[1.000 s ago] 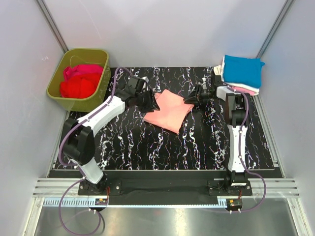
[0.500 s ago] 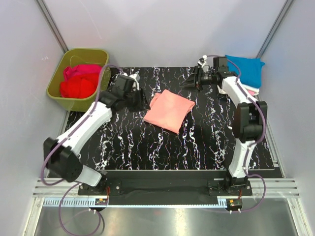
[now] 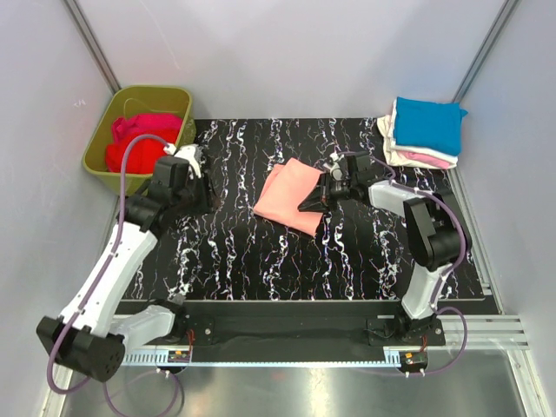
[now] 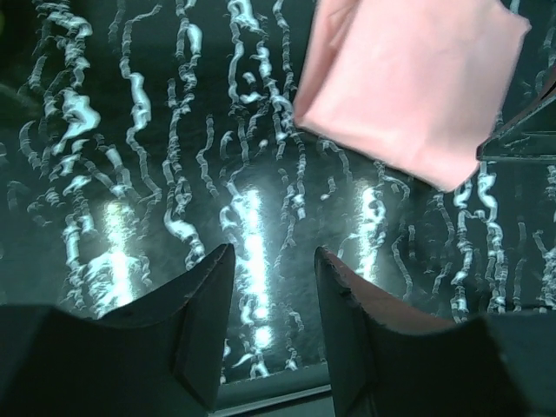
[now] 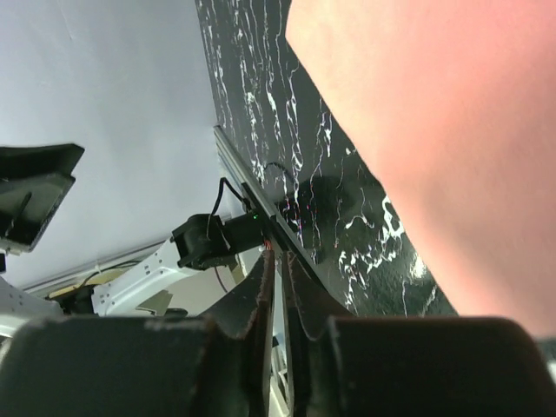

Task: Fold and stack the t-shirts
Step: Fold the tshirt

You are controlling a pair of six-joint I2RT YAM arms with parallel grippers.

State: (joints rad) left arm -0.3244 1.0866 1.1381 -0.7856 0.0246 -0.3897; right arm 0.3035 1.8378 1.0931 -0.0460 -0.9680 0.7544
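Observation:
A folded salmon-pink t-shirt (image 3: 291,196) lies flat on the black marbled mat (image 3: 261,261), near its middle. It also shows in the left wrist view (image 4: 408,87) and the right wrist view (image 5: 452,130). My left gripper (image 3: 207,193) is open and empty, to the left of the shirt and apart from it, with its jaws (image 4: 274,252) over bare mat. My right gripper (image 3: 311,202) is shut and empty at the shirt's right edge, low over the mat (image 5: 280,256). A folded bright blue t-shirt (image 3: 427,124) tops a stack with pink and cream ones (image 3: 423,159) at the back right.
An olive-green tub (image 3: 102,161) at the back left holds a red t-shirt (image 3: 135,154) and a magenta one (image 3: 149,123). Grey walls stand on three sides. A metal rail (image 3: 287,330) runs along the mat's near edge.
My left arm has drawn back to the left, away from the shirt. My right arm has swung from near the back-right stack down to the shirt's right edge.

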